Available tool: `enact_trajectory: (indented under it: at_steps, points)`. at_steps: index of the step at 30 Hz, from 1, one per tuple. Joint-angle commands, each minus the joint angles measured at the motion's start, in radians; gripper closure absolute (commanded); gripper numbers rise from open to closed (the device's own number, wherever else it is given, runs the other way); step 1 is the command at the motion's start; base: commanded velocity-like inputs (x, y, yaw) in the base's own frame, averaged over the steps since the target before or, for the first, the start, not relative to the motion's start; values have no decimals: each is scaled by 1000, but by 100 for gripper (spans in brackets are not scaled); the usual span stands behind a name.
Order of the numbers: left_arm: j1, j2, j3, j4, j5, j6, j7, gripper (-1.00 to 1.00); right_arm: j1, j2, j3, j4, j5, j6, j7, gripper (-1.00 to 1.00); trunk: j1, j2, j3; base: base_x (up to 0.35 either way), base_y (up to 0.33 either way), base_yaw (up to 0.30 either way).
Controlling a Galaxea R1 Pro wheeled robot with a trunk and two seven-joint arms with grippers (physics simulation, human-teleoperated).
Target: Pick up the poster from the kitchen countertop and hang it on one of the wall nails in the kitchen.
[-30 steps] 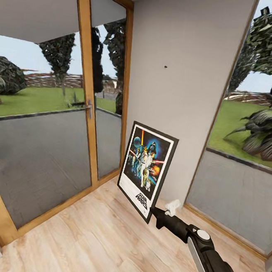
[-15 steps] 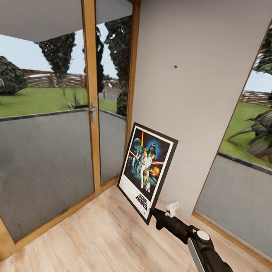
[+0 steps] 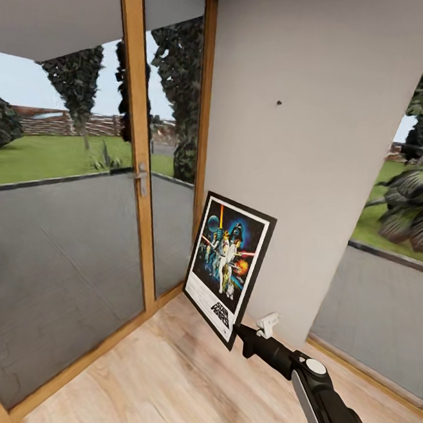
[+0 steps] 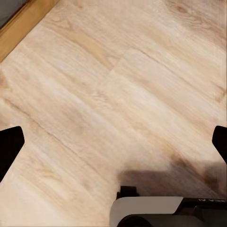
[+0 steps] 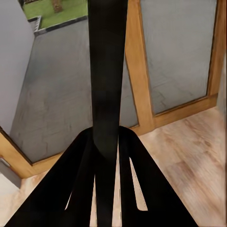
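- Head view: we hold the poster (image 3: 228, 267) upright, slightly tilted, by its lower right corner, off the wooden floor (image 3: 175, 389) and just in front of the light grey wall (image 3: 308, 149).
- Our right gripper (image 3: 237, 331) is clamped on that corner; the right wrist view shows the poster's black edge (image 5: 108, 85) running between the fingers.
- A wall nail (image 3: 279, 103) sits as a dark dot on the wall, well above the poster.
- The glass door (image 3: 74, 224), wood-framed, stands to the left.
- Our left gripper (image 4: 113, 142) hangs spread wide over bare floor, holding nothing.
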Motion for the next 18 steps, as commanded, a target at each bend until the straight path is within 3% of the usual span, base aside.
enact_trajectory:
  at_steps: [1,18]
  points:
    - [0,0,2,-1,-4,-2,-1,-100,-1,-1,1,-1,-13,11,1,100,1,-2,-2,252,267,-273]
    - [0,0,2,-1,-4,-2,-1,-100,-1,-1,1,0,-13,11,1,100,1,-2,2,236,268,-295]
